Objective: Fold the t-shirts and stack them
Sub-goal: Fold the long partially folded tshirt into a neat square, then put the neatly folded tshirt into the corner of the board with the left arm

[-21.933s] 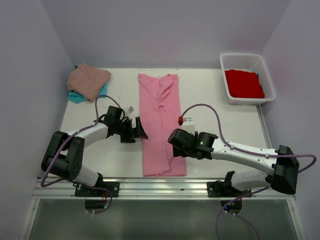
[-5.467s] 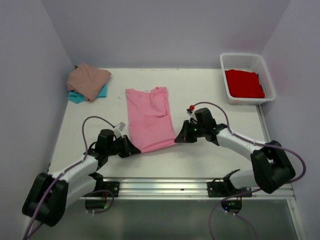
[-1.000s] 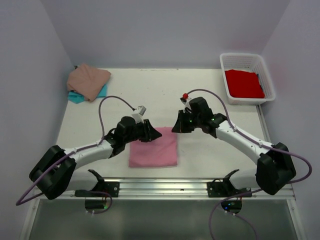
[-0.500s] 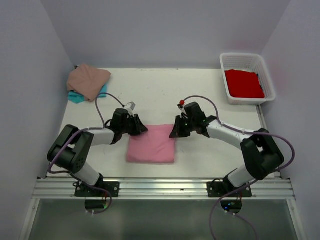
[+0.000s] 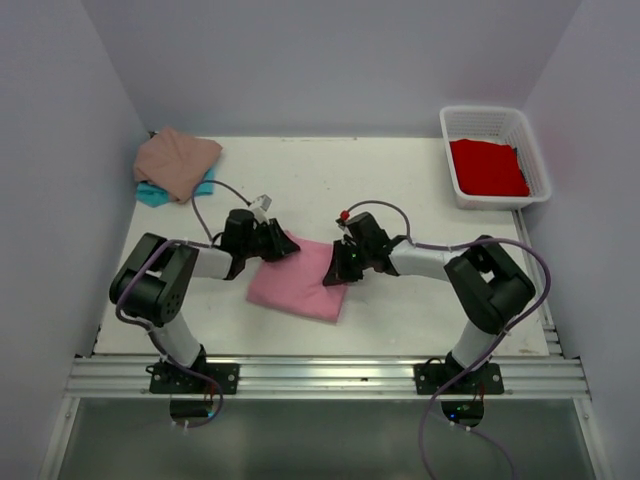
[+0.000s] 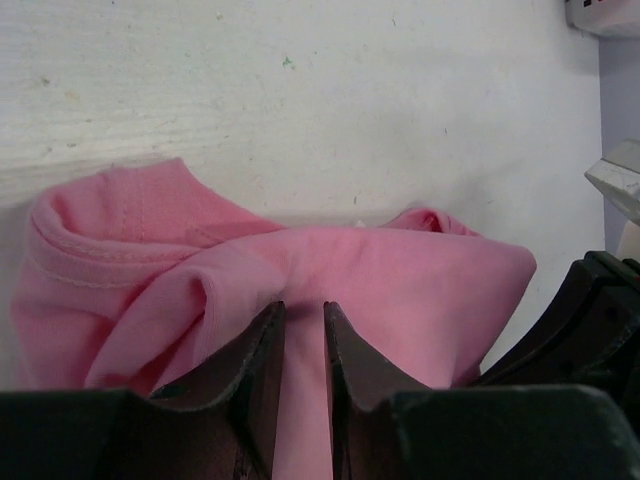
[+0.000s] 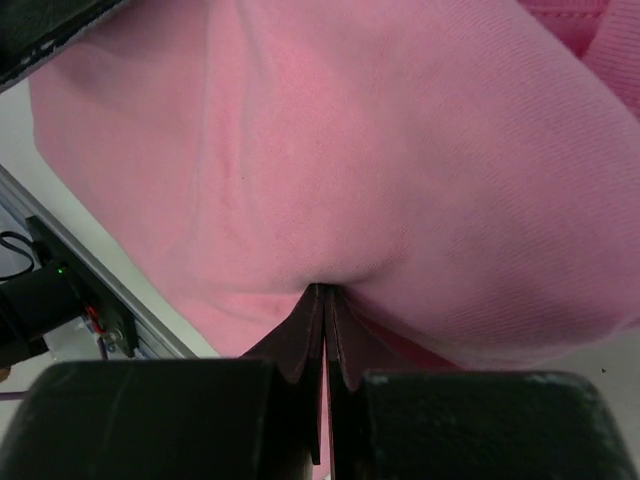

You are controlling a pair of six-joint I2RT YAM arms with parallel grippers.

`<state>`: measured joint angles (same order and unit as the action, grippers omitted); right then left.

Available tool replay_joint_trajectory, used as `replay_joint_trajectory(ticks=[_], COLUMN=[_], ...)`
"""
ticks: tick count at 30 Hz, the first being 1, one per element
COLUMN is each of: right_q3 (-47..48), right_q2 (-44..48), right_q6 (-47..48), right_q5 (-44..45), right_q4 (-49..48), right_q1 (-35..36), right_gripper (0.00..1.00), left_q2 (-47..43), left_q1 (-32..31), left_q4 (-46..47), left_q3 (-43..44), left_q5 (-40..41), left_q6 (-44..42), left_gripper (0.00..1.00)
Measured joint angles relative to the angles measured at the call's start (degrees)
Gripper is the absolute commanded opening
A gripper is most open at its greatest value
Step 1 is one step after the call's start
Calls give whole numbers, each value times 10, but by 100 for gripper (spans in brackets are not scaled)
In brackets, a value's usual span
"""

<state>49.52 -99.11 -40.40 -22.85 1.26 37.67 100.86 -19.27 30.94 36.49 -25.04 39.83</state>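
Both grippers are pinching the folded bright pink t-shirt at mid-table.
At the far left corner, the tan-pink t-shirt is lying on top of the teal t-shirt. The left gripper is clenching the bright pink t-shirt's far left edge, cloth bunching between its fingers. That shirt is lying skewed on the table between the arms. The right gripper is clamping its right edge, fingers pressed tight on fabric. At far right, the red t-shirt is sitting inside the white basket.

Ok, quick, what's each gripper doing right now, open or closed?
Left gripper: closed, pinching a fold of the pink t-shirt.
Right gripper: closed, pinching the same pink t-shirt.
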Motion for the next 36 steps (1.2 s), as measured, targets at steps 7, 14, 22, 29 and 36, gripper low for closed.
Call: replay_joint_trajectory(ticks=[7,14,22,29,36], right_q3=[54,118,181,195,195], right_q2=[0,-8,-67,-76,-76], right_q6=[33,62,94,113,121], right_q5=[100,225,249,248,248], right_q4=[105,220,251,252,252], right_q1=[5,-4,-35,-47,-48], right_gripper=[0,0,0,0,0], left_q2=[-132,-226,-332,-383,-359], left_q1=[0,0,0,0,0], left_q4=[-103,-155,-275,-367,-369], left_q3=[-47,-113,-120,-63,-100], left_q5=[35,57,100,196,169], left_q6=[-16,-14,-18,-44,-25], left_gripper=[25,24,45,94,100])
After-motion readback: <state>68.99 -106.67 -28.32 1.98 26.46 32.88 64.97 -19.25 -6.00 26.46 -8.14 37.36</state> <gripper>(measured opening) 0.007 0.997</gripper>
